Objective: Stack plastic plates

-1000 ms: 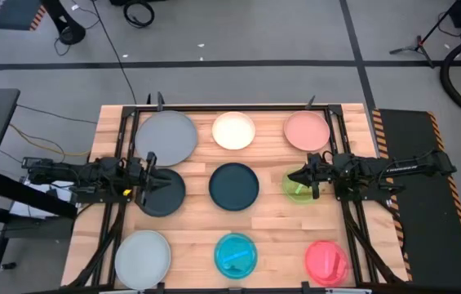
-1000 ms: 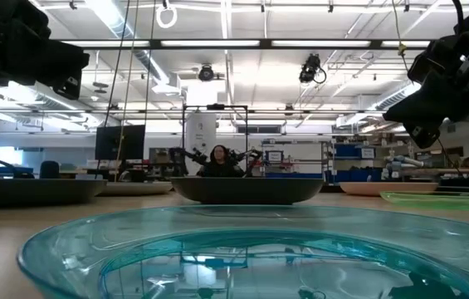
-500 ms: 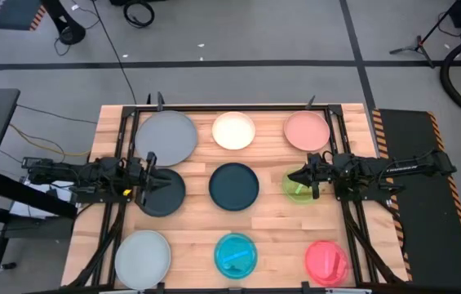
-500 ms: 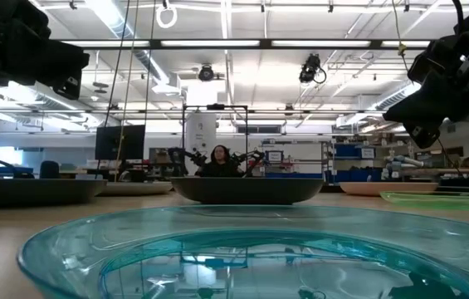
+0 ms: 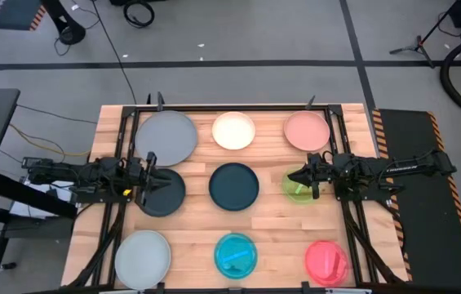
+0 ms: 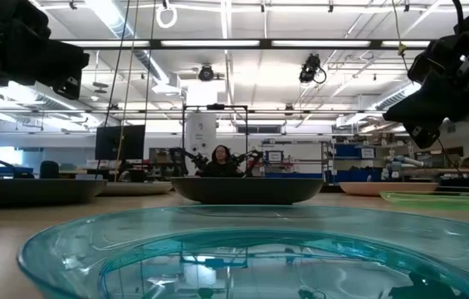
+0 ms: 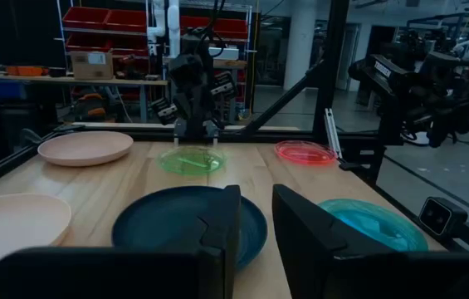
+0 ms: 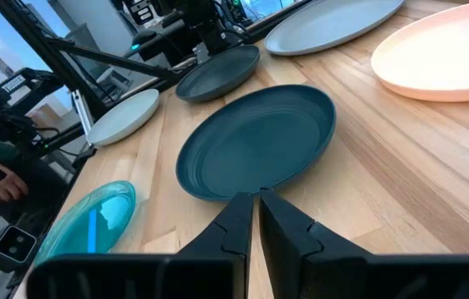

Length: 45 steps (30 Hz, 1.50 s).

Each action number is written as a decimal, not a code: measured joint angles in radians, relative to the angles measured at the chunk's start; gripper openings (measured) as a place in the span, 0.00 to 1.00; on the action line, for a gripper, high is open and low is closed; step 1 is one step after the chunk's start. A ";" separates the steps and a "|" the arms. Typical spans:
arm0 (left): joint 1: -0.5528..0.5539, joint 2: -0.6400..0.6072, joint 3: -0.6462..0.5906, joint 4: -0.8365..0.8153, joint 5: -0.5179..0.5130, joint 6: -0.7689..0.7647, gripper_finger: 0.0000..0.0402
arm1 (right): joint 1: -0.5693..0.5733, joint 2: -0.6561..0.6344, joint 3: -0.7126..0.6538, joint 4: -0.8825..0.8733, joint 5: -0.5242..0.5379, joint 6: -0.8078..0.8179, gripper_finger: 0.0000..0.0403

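Nine round plates lie flat on the wooden table in three rows. In the far row are a large grey plate [image 5: 165, 137], a cream plate [image 5: 234, 131] and a salmon pink plate [image 5: 307, 131]. The middle row holds a black plate [image 5: 165, 196], a dark teal plate [image 5: 234, 185] and a translucent green plate [image 5: 297, 189]. A light grey plate [image 5: 143, 259], a cyan plate [image 5: 236, 255] and a red-pink plate [image 5: 326, 261] fill the near row. My left gripper [image 5: 150, 175] hovers over the black plate with its fingers a little apart [image 7: 256, 223]. My right gripper [image 5: 300, 177] hovers over the green plate, shut [image 8: 256, 201].
A black frame [image 5: 230, 107] runs around the table edges. Bare wood strips [image 5: 197, 233] separate the plates. A black mat [image 5: 414, 204] lies on the right. In the low view a person [image 6: 217, 159] sits far behind the table.
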 joint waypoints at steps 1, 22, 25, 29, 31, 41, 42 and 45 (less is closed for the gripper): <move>0.000 0.000 0.000 0.000 0.000 0.000 0.20 | 0.000 0.000 0.000 0.000 0.000 0.000 0.08; 0.000 0.000 0.000 0.000 -0.016 -0.001 0.20 | 0.000 0.000 0.000 0.000 0.000 0.000 0.08; 0.000 0.000 0.000 0.000 -0.098 -0.006 0.20 | 0.000 0.000 0.000 0.000 0.000 0.000 0.08; 0.000 0.000 0.000 0.008 -0.203 0.006 0.20 | 0.000 0.000 0.000 0.000 0.000 0.000 0.08; 0.000 0.000 0.000 0.010 -0.224 -0.001 0.20 | 0.000 0.000 0.000 0.000 0.000 0.000 0.08; 0.000 0.000 0.000 0.027 -0.234 -0.001 0.20 | 0.000 0.000 0.000 0.000 0.000 0.000 0.08; 0.000 0.000 0.000 0.027 -0.234 -0.001 0.20 | 0.000 0.000 0.000 0.000 0.000 0.000 0.08; 0.000 0.000 0.000 0.038 -0.234 -0.001 0.20 | 0.000 0.000 0.000 0.000 0.000 0.000 0.08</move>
